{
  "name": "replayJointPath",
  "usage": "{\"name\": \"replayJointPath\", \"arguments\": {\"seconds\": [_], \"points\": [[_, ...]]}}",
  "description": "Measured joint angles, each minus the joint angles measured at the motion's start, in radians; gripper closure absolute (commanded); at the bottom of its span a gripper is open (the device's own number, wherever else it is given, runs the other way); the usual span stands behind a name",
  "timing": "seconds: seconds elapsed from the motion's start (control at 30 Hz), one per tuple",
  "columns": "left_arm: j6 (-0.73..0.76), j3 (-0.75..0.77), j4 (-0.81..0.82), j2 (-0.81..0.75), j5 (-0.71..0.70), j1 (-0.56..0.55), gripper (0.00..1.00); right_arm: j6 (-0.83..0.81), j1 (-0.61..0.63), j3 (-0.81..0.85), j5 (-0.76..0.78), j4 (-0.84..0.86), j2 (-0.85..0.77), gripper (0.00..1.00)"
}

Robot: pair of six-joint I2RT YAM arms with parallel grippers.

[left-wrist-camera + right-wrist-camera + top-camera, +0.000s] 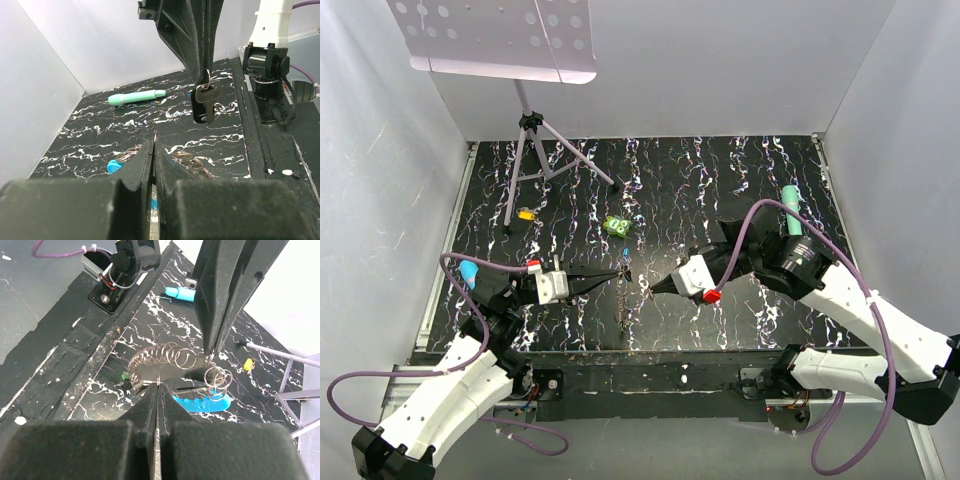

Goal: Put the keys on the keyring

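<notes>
Two grippers tip to tip, top view: left gripper (613,272), right gripper (653,291), above worktop (740,180). Left wrist: left jaws clenched on keyring (186,161) loop; right jaws grasping dark key (207,95) aloft. Right wrist: keyring coils aloft, blue clip (202,403) behind.

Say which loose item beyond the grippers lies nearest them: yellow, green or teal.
The bright green lumpy object, mid-mat; the yellow piece and teal marker sit farther out, left and right.

Count: two markers (792,209), one green lump (616,226), one yellow piece (526,213), one tripod (534,150), one chain loop (165,356), at least one key (208,93).
</notes>
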Motion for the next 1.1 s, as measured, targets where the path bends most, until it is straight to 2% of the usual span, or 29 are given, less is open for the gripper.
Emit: {"name": "replayJointPath", "arguments": {"seconds": [0.5, 0.9, 1.1], "points": [[-0.044, -0.006, 0.059, 0.003, 0.006, 0.0, 1.0, 0.151, 0.012, -0.014, 0.036, 0.072, 0.022, 0.99], [-0.08, -0.018, 0.1, 0.019, 0.021, 0.0, 1.0, 0.408, 0.032, 0.009, 0.198, 0.109, 0.103, 0.99], [-0.09, -0.019, 0.106, 0.031, 0.029, 0.0, 1.0, 0.413, 0.032, 0.009, 0.267, 0.14, 0.1, 0.99]]}}
